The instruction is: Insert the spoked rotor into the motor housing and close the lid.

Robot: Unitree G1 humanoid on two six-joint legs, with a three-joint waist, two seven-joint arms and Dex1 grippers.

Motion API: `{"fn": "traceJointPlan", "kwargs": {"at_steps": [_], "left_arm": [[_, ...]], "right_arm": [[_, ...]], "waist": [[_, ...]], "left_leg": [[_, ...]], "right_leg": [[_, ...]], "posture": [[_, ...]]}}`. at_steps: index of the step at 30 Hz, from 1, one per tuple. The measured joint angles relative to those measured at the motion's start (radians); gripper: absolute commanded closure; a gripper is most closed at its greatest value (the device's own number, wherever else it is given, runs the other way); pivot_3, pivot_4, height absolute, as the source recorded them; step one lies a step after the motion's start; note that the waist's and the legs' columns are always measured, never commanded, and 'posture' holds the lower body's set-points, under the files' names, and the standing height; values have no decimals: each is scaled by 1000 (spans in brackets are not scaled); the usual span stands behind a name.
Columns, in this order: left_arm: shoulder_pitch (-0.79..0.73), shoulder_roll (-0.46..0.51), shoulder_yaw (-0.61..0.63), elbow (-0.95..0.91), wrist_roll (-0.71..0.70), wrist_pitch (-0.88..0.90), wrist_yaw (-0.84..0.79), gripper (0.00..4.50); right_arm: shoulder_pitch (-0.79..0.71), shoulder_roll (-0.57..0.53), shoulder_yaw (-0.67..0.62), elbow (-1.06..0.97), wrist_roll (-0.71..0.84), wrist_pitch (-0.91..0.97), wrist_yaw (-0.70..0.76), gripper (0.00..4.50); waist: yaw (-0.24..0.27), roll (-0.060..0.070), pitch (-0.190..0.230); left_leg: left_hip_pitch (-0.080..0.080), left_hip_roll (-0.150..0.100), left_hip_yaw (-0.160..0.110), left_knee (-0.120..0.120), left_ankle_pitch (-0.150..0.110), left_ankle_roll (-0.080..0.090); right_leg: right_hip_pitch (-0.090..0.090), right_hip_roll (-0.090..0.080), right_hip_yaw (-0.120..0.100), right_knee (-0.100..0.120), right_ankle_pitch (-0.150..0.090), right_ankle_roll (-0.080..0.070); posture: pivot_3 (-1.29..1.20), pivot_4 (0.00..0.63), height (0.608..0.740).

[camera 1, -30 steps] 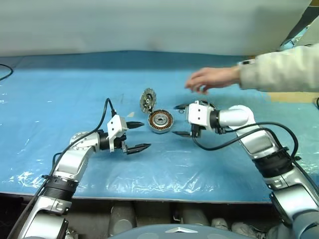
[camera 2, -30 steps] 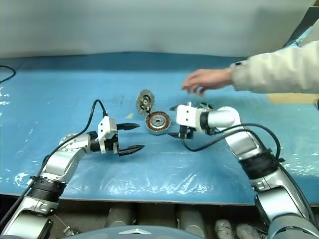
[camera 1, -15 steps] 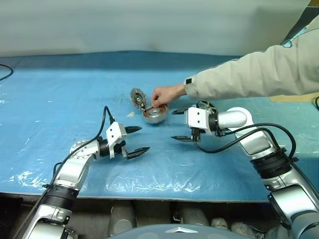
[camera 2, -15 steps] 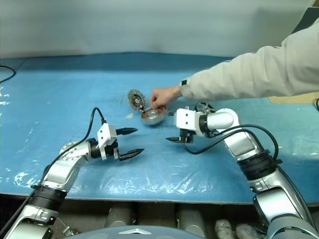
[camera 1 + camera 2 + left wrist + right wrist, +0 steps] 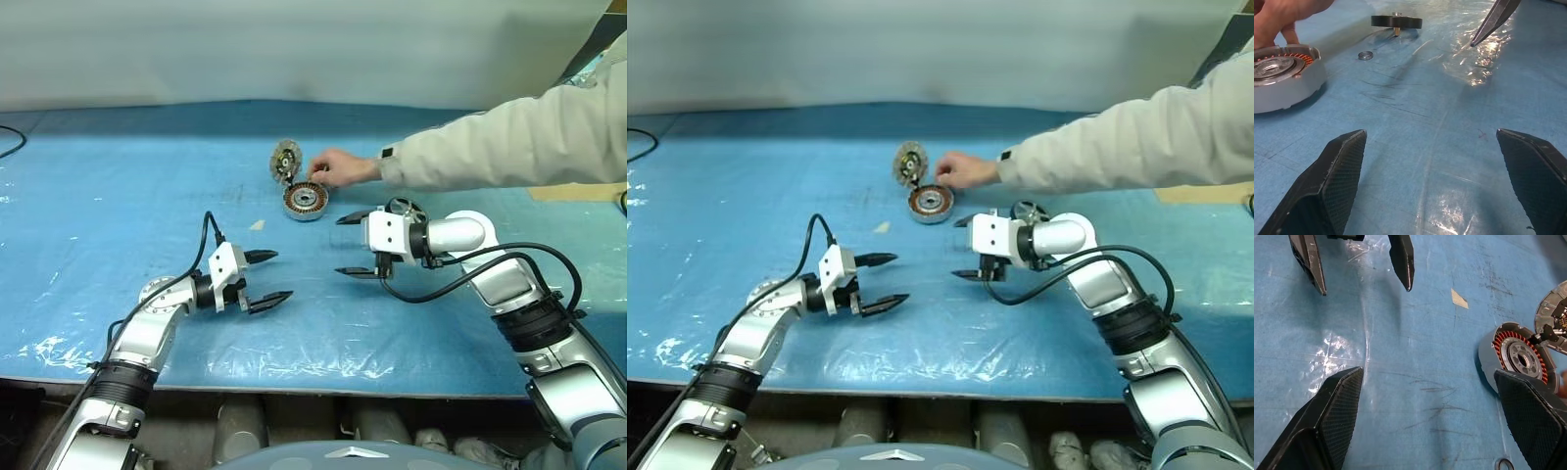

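**Person's hand still at the housing, both robot hands parked empty – a few ways this goes sideways**

Starting at the left hand (image 5: 265, 277): it hovers low over the blue bench (image 5: 118, 196) with its fingers spread wide and nothing between them. The motor housing (image 5: 305, 201) sits well ahead of it and a bit toward the right hand's side, copper windings facing up, so nothing is in it yet. The lid (image 5: 285, 162) stands tilted up off the housing's far rim, toothed face showing.

The right hand (image 5: 351, 245) is also wide open and empty, pointing across toward the left one. The housing is just past its far fingertip. The spoked rotor (image 5: 1396, 21) lies flat on the bench close behind the right hand's wrist, with a small loose ring (image 5: 1365, 55) near it.

The big one: a person's hand (image 5: 336, 167) is touching the housing's far side, right next to the lid. If either arm reaches in now, it could bump those fingers or knock the housing askew.

Other risks, my guess:
- the rotor is tucked behind the right wrist, so reaching for it is awkward and the arm could sweep it away
- the plastic sheet looks slick, so the housing may slide when the rotor is pressed in
- the propped lid could flop shut early if nudged
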Motion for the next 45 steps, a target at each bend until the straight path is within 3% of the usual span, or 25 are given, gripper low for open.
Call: {"fn": "traceJointPlan", "kwargs": {"at_steps": [10, 14, 21, 25, 45], "left_arm": [[-3, -12, 0, -13, 12, -2, 29, 55], [2, -24, -2, -31, 17, 15, 52, 55], [19, -29, -3, -42, 30, 12, 71, 55], [46, -29, -3, -44, 32, 11, 82, 55], [39, -50, -20, -247, 28, 176, 169, 55]], "right_arm": [[-235, 231, 15, 324, -48, -18, -109, 13], [-354, 347, 22, 567, -62, -48, -132, 13], [-548, 439, 21, 1046, -130, -140, -221, 13], [-588, 444, 16, 1192, -167, -180, -264, 13], [-644, 529, 57, 1303, -347, -265, -343, 13]], "waist": [[-2, 0, 0], [-3, 0, 0], [-1, 1, 0], [0, 1, 1], [-2, 4, 3]], "left_leg": [[0, 0, 1, 0, 2, -4], [-2, 0, 1, 0, 2, -4], [-4, 1, 1, 1, 2, -4], [-6, 1, 1, 1, 3, -4], [-6, 2, 1, 6, 0, -1]], "right_leg": [[-1, 0, 0, 1, 1, -1], [-2, 0, -1, 1, 1, -2], [-3, 0, -2, 1, 1, -2], [-5, 0, -3, 2, 1, -2], [-6, 0, -3, 8, 0, -4]], "posture": [[0, 150, 740], [0, 150, 740], [0, 150, 740], [0, 150, 740], [0, 150, 740]]}}
